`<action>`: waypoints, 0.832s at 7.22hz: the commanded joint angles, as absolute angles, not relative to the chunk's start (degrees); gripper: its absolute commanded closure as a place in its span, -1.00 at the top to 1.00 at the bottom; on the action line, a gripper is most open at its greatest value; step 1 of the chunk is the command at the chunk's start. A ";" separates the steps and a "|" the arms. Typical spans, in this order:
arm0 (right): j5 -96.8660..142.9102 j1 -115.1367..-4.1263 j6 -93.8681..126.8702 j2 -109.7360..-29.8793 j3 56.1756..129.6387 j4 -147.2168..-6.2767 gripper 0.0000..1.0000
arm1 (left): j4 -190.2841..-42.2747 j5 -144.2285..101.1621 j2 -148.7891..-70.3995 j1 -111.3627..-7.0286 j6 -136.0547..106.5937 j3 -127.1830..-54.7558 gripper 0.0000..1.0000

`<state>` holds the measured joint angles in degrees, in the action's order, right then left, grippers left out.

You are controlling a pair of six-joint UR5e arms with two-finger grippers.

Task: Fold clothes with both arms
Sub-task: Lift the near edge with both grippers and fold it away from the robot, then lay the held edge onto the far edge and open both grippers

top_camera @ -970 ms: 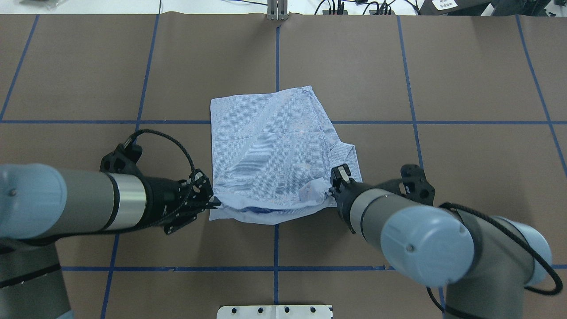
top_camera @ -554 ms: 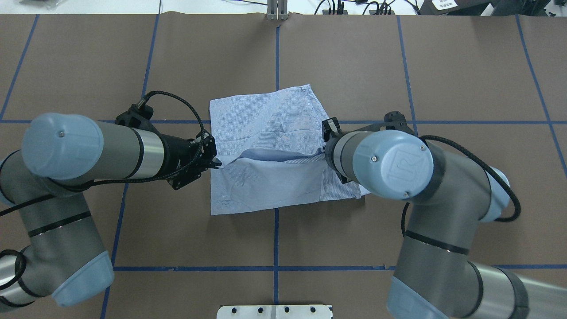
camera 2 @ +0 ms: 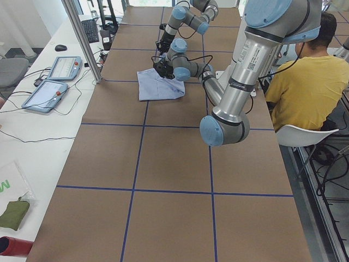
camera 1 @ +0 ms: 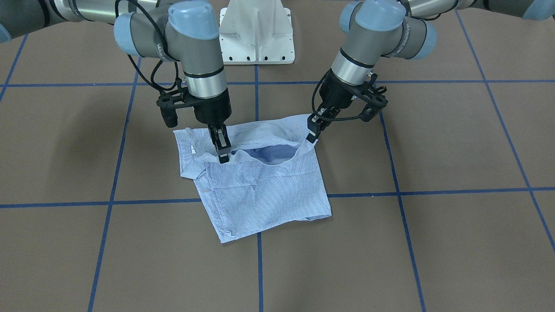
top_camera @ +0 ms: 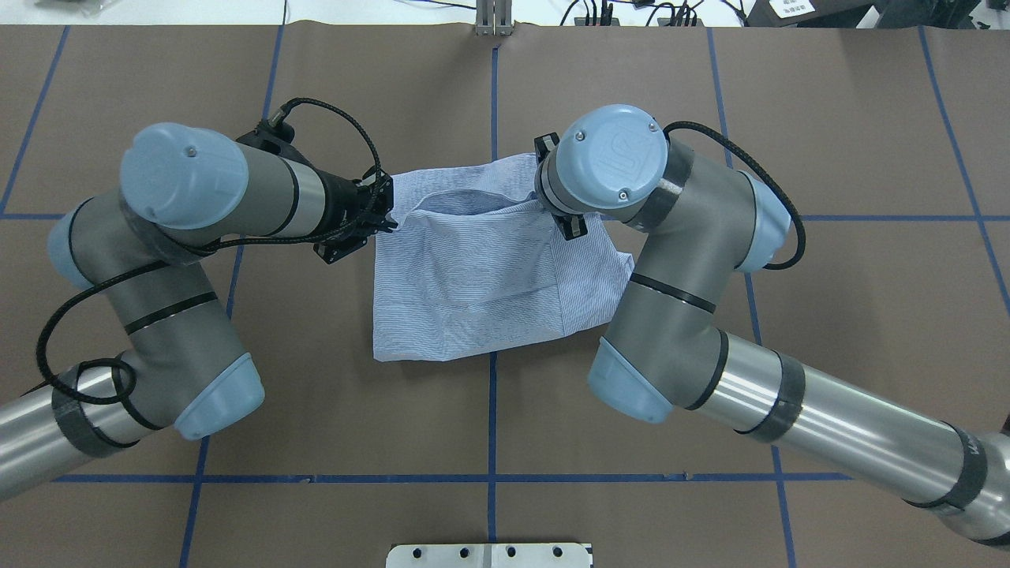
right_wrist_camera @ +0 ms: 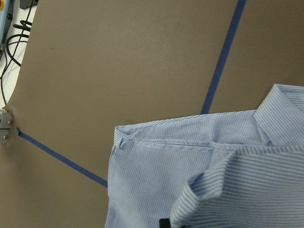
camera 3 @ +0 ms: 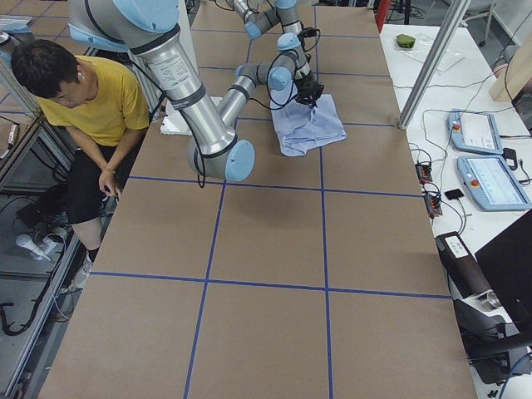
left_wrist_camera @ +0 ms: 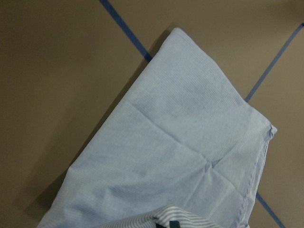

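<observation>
The light blue striped shirt [camera 1: 260, 190] lies folded on the brown table, also in the overhead view [top_camera: 473, 292]. My left gripper [camera 1: 311, 138] is shut on one corner of the shirt's lifted edge; it also shows in the overhead view [top_camera: 390, 226]. My right gripper [camera 1: 223, 157] is shut on the other corner, next to the collar. The edge hangs slack between them, well above the lower layer and about midway across the shirt. In the overhead view the right wrist hides its fingers. Both wrist views show striped cloth [left_wrist_camera: 190, 156] [right_wrist_camera: 213, 185] right at the fingers.
The white pedestal base [camera 1: 256, 39] stands at the robot's side of the table. A person in a yellow shirt [camera 2: 305, 82] sits beside the robot. Control tablets [camera 3: 482, 158] lie past the table's far edge. Blue tape lines cross the brown table.
Both grippers have carried the shirt's near edge away from the robot, over the lower layer, from the near hem to about midway. Both stay shut on it.
</observation>
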<state>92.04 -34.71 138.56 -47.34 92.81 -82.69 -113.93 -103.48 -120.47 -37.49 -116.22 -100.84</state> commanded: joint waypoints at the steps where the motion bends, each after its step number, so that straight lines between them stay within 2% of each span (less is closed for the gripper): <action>1: 95.52 -38.04 136.16 -41.86 80.99 -77.44 -1.00 | -119.84 -103.45 -123.48 -40.15 -114.97 -91.71 -1.00; 3: 96.76 -40.42 135.53 -38.86 71.33 -69.22 -1.00 | -127.15 -103.36 -125.50 -41.83 -114.53 -82.66 -1.00; 6: 96.85 -40.52 135.09 -34.74 60.51 -60.84 -1.00 | -130.41 -103.36 -126.47 -42.36 -113.73 -78.50 -1.00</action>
